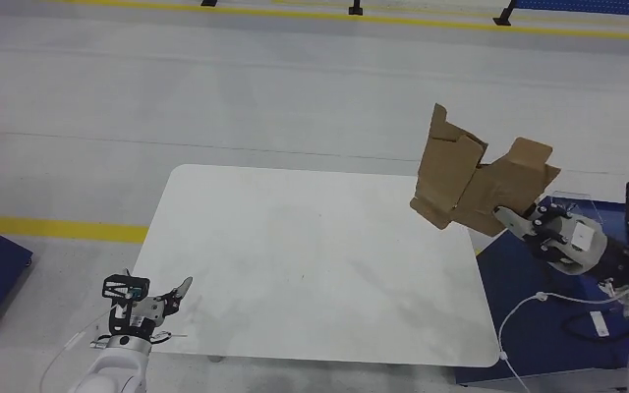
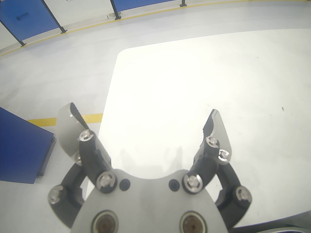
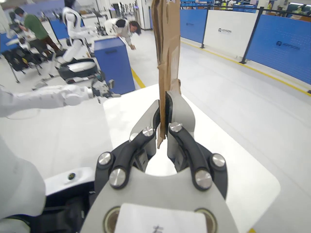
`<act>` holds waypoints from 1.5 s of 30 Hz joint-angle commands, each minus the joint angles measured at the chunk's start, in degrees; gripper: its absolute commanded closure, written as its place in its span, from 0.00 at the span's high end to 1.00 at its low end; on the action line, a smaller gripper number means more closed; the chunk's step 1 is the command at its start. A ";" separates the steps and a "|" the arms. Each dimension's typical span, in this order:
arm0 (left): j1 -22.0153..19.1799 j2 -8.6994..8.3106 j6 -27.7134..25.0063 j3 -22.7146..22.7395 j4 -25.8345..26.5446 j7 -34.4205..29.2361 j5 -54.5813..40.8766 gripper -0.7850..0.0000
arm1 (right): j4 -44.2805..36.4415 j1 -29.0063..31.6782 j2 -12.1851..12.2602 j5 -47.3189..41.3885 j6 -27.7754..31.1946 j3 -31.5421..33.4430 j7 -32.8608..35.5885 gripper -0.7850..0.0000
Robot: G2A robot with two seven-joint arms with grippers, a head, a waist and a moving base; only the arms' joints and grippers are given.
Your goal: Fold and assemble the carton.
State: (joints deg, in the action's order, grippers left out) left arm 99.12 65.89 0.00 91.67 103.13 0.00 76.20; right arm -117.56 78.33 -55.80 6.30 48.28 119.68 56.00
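Beyond the white table [image 1: 295,265], upper right, the right gripper [image 1: 509,216] is pinching the carton [image 1: 447,172] thinly, possibly risking slippage; the left gripper [image 2: 142,109] is hanging open.

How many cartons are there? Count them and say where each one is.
1. The carton, still flat, is clamped in the right gripper and held in the air at the far right corner of the table. No other carton is visible.
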 commanded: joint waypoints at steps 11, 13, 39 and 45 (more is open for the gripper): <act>0.00 0.00 0.00 0.00 0.00 0.00 0.00 1.00 | -14.81 10.34 -1.27 39.46 7.83 -1.20 -14.69 0.00; 0.00 0.00 0.00 0.00 0.00 0.00 0.00 1.00 | -17.09 11.04 -1.58 48.47 8.38 -1.87 -18.20 0.00; 0.00 0.00 0.00 0.00 0.00 0.00 0.00 1.00 | -17.09 21.37 -0.65 126.66 -19.06 -18.23 -72.06 0.00; 0.00 0.00 0.00 0.00 0.00 0.00 0.00 1.00 | -17.09 23.55 -0.40 132.72 -23.05 -20.04 -75.33 0.00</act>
State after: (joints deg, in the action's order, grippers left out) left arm 99.12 65.89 0.00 91.67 103.13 0.00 76.20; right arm -134.64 101.58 -56.19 139.06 25.85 99.75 -18.96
